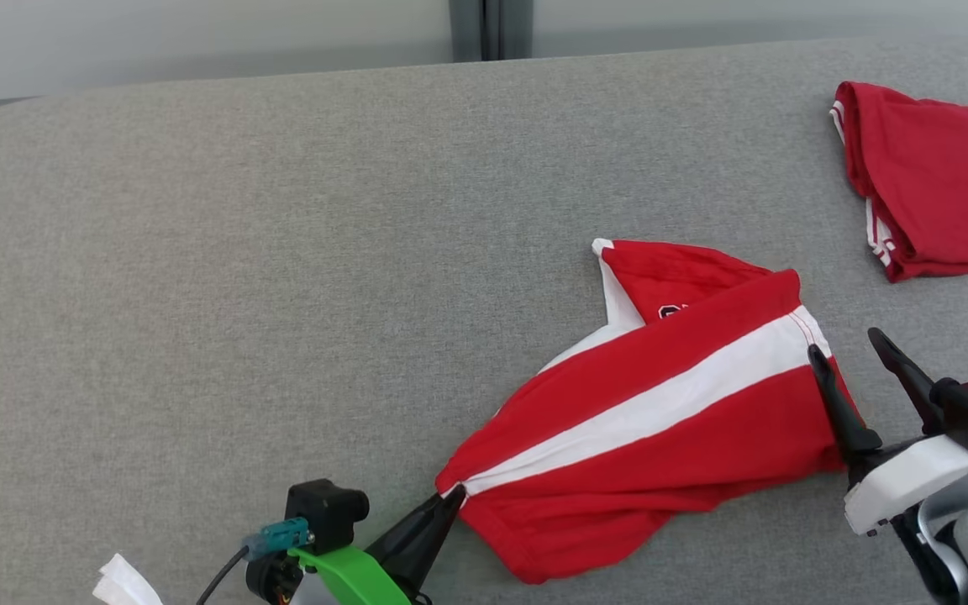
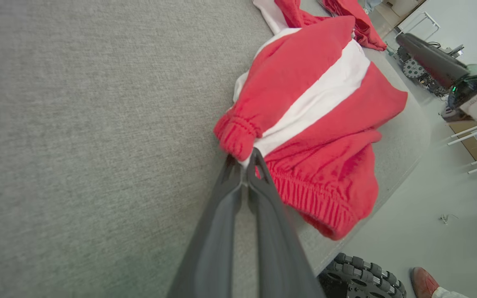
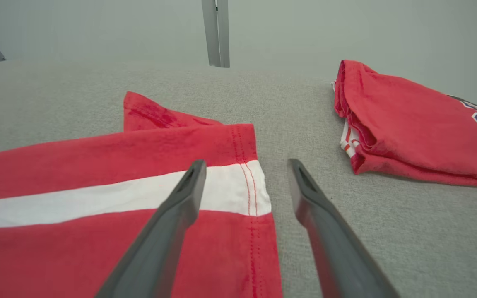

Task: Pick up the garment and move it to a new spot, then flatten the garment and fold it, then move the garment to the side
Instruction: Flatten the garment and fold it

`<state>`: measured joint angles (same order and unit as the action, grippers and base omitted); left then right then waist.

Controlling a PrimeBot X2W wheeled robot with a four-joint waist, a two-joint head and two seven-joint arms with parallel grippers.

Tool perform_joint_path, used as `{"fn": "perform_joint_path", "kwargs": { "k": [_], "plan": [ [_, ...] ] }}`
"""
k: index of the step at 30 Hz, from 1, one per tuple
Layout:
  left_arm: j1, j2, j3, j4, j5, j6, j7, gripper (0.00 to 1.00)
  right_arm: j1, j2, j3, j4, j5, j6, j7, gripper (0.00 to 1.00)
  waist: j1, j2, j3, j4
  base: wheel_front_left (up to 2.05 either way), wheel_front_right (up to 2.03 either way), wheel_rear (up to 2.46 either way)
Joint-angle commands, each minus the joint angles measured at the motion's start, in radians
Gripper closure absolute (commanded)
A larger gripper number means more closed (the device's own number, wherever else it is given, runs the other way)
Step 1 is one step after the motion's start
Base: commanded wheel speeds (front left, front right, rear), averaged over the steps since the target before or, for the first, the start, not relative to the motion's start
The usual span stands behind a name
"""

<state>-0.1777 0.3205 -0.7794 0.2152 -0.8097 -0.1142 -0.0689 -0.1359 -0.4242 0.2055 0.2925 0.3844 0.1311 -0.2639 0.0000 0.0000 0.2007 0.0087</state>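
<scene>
**Garment (image 1: pixel 660 420) pinched by left claw, right claw open at its far end**

Red cloth with one broad white stripe lies rumpled on a grey fabric tabletop (image 1: pixel 282 252), near the front edge and right of centre in the head view. The stripe runs diagonally, from lower left up to the right. A corner with a white edge pokes out at the top of the heap.

The left claw (image 1: pixel 450 496) reaches in from the lower left. Its two dark fingers are pressed together on the gathered, elastic end of the garment, right where the white stripe ends. The left wrist view shows the cloth bunched around the fingertips.

The right claw (image 1: pixel 845 344) sits at the opposite, stitched hem, with its fingers spread apart and holding nothing. One finger lies over the stripe by the hem, and the other is over bare tabletop just beside it. Whether that finger touches the cloth is hard to tell.

A folded red garment (image 1: pixel 929 185) rests well apart, at the far right of the tabletop.
</scene>
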Motion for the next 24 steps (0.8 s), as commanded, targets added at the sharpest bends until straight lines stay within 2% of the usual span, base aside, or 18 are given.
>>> {"fn": "perform_joint_path", "kwargs": {
  "k": [1,6,10,11,12,14,18,24],
  "plan": [
    [-0.020,0.009,0.000,0.005,0.005,0.002,-0.002,1.00,-0.038,-0.029,0.030,0.033,0.029,-0.001,0.007,0.00,0.0000,0.0000,0.006,0.019,0.00,0.00,0.00],
    [-0.026,0.007,-0.002,0.012,0.010,0.005,-0.010,1.00,-0.121,-0.107,0.162,0.137,0.155,-0.001,0.075,0.00,0.0000,0.0000,0.010,0.039,0.00,0.00,0.00],
    [-0.029,0.001,-0.006,0.019,0.012,0.007,-0.012,1.00,-0.166,-0.134,0.246,0.186,0.229,-0.001,0.107,0.02,0.0000,0.0000,0.011,0.050,0.00,0.00,0.00],
    [-0.030,0.000,-0.007,0.020,0.013,0.007,-0.013,1.00,-0.174,-0.141,0.262,0.195,0.246,-0.001,0.114,0.38,0.0000,0.0000,0.012,0.052,0.00,0.00,0.00],
    [-0.031,-0.001,-0.007,0.022,0.013,0.006,-0.015,1.00,-0.186,-0.150,0.279,0.202,0.264,-0.001,0.116,0.61,0.0000,0.0000,0.012,0.055,0.00,0.00,0.00],
    [-0.033,-0.002,-0.008,0.026,0.012,0.005,-0.019,1.00,-0.201,-0.156,0.310,0.216,0.299,-0.001,0.121,0.98,0.0000,0.0000,0.013,0.057,0.00,0.00,0.00],
    [-0.039,-0.001,-0.009,0.034,0.015,0.004,-0.029,1.00,-0.229,-0.171,0.370,0.235,0.355,-0.001,0.128,1.00,0.0000,0.0000,0.014,0.053,0.00,0.00,0.00],
    [-0.048,0.005,-0.004,0.029,0.040,0.010,-0.064,1.00,-0.268,-0.208,0.413,0.243,0.385,-0.001,0.054,1.00,0.0000,0.0000,-0.005,0.041,0.00,0.00,0.00]
  ]
}}
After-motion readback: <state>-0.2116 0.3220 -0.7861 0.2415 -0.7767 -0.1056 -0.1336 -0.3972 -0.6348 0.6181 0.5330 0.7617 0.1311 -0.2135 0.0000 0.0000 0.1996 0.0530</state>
